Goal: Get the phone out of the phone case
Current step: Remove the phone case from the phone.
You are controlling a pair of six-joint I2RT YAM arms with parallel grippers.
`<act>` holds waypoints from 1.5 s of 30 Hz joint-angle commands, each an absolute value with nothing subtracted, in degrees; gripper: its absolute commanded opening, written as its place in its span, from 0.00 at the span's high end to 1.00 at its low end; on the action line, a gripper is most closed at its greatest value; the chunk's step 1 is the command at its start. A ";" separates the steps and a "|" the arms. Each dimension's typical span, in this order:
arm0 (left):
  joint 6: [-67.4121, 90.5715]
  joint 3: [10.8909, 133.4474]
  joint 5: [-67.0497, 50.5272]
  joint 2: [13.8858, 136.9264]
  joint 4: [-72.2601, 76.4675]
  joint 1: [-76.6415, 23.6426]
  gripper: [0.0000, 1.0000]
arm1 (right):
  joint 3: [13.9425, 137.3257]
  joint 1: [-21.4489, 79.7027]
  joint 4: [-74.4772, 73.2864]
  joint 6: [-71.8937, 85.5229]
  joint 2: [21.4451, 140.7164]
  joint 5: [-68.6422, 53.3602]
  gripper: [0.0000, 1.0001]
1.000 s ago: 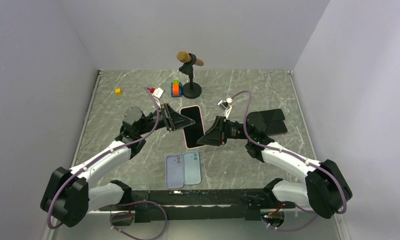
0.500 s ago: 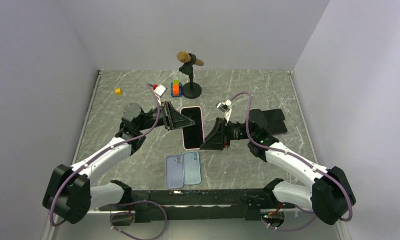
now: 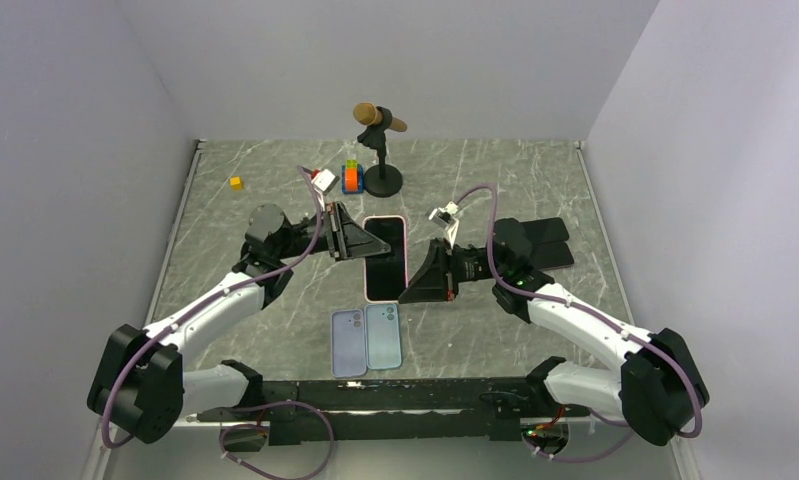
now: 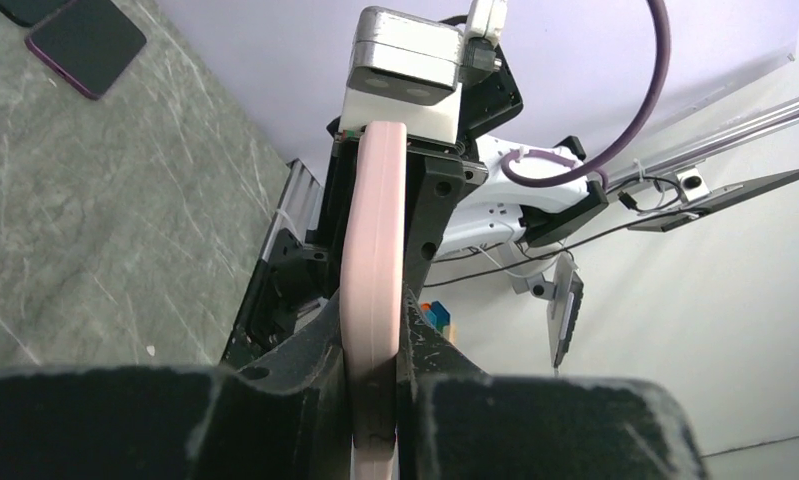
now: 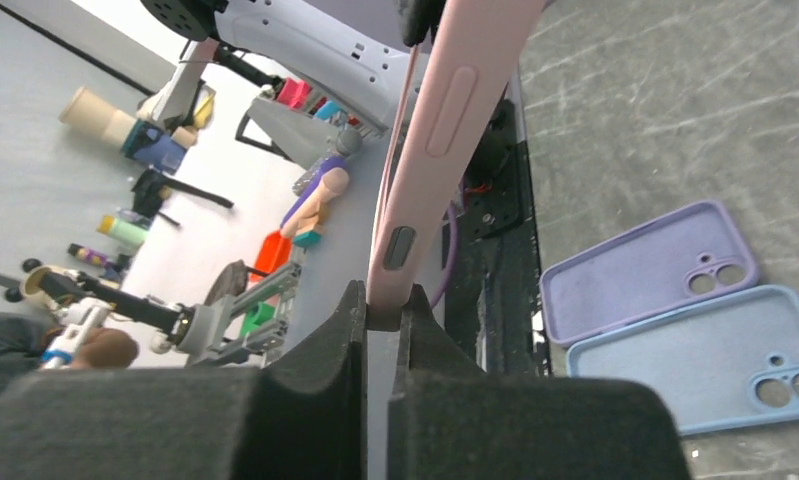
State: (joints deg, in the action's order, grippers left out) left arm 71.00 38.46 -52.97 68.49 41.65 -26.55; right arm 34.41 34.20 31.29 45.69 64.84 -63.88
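Clamps left end effector (image 3: pixel 373 242) tight on the left edge of the pink phone case (image 3: pixel 404 240). Pinches its near right corner with right end effector (image 3: pixel 409 292), likewise shut on it. Holds the phone (image 3: pixel 384 265) in that case, dark screen up, above the surface (image 3: pixel 235 230), just nearer than the microphone stand (image 3: pixel 382 180). Farther from that stand, lying flat side by side: lilac case (image 3: pixel 348 342), light-blue case (image 3: pixel 383 335).

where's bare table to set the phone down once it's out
Far right corner, between the mic stand and the dark phones. Left strip, between the yellow block and the left arm. Crowded: centre, where left gripper and right gripper hold the phone by its case.
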 commanded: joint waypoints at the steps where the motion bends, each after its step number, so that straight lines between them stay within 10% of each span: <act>1: 76.91 41.61 -51.67 67.92 36.46 -26.30 1.00 | 36.84 36.41 30.09 35.47 63.41 -63.99 1.00; 20: 102.97 33.41 -51.69 71.57 43.99 -26.37 1.00 | 48.41 40.68 14.43 7.78 63.73 -54.32 1.00; 45: 100.10 38.11 -51.50 71.56 36.72 -27.73 1.00 | 59.57 40.77 5.00 -5.14 69.33 -50.22 1.00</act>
State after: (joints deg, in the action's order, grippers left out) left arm 92.68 36.73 -52.84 70.76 41.78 -24.97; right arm 53.67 40.75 -7.42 6.48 68.25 -59.61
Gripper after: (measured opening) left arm 0.188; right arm 0.138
